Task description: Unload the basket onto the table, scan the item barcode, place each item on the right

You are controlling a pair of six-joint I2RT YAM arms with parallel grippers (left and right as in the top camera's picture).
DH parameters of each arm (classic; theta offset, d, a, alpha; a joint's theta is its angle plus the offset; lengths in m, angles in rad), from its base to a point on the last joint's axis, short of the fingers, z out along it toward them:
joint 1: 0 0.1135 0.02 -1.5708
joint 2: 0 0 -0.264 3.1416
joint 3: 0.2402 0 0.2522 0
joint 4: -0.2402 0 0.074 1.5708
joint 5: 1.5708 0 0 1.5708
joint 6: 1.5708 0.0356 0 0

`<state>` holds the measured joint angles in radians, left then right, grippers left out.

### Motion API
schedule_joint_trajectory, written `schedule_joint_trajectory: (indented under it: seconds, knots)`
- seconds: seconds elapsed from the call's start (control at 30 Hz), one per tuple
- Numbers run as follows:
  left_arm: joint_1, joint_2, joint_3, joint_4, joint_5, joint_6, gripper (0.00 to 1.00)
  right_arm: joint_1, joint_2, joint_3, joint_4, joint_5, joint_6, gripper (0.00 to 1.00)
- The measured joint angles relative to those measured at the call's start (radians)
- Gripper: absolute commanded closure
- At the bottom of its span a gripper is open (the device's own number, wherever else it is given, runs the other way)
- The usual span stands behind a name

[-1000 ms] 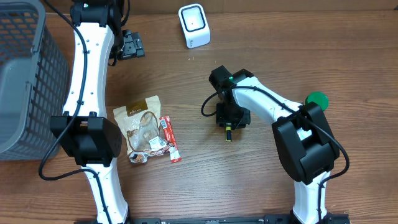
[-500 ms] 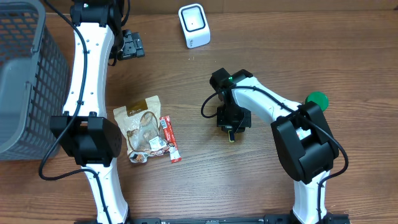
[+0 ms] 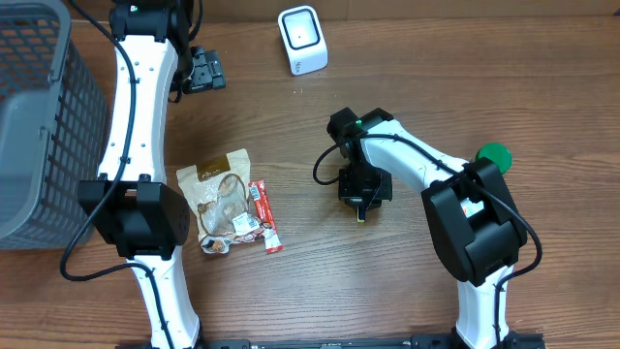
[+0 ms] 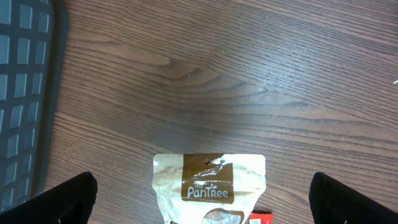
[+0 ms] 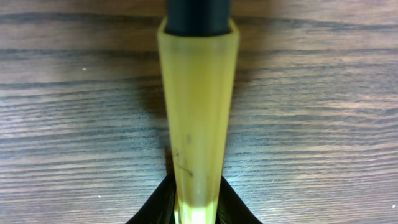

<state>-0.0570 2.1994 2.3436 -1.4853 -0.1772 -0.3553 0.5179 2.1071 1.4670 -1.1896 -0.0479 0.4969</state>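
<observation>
A yellow tube point(image 5: 198, 112) with a black cap point(image 5: 199, 15) lies on the wooden table, and my right gripper point(image 5: 198, 210) is part open, closing on its flat tail end. From overhead only the tube's yellow tip point(image 3: 361, 210) shows below the right gripper point(image 3: 362, 192). No barcode is visible on it. The white scanner point(image 3: 302, 39) stands at the back of the table. My left gripper point(image 3: 203, 70) is open at the back left. Its wrist view looks down on a tan snack pouch point(image 4: 209, 186) between the wide-apart fingers of the left gripper point(image 4: 208, 202).
A grey mesh basket point(image 3: 39, 126) fills the left edge. The snack pouch point(image 3: 221, 199) and a red bar wrapper point(image 3: 265, 217) lie left of centre. A green round object point(image 3: 494, 155) sits beside the right arm.
The right gripper's fingers have closed in on the yellow tube, and the tube has shifted slightly right and toward the front. The left arm has not moved.
</observation>
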Motion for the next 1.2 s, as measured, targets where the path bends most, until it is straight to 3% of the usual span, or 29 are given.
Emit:
schedule_joint_trajectory:
  seconds: [0.07,0.2,0.7,0.77,1.07,1.2]
  knots:
    - [0.0,0.0,0.0,0.0,0.0,0.0,0.0,0.0,0.0,0.0,0.0,0.0,0.004,0.7]
    - [0.0,0.0,0.0,0.0,0.0,0.0,0.0,0.0,0.0,0.0,-0.011,0.0,-0.001,0.67]
    - [0.0,0.0,0.0,0.0,0.0,0.0,0.0,0.0,0.0,-0.011,-0.007,-0.015,0.003,0.81]
    - [0.0,0.0,0.0,0.0,0.0,0.0,0.01,0.0,0.0,-0.011,-0.006,-0.016,0.002,0.96]
    - [0.0,0.0,0.0,0.0,0.0,0.0,0.0,0.0,-0.001,0.003,-0.008,-0.047,-0.002,0.96]
    - [0.0,0.0,0.0,0.0,0.0,0.0,0.0,-0.001,0.015,0.119,-0.05,-0.091,-0.04,0.96]
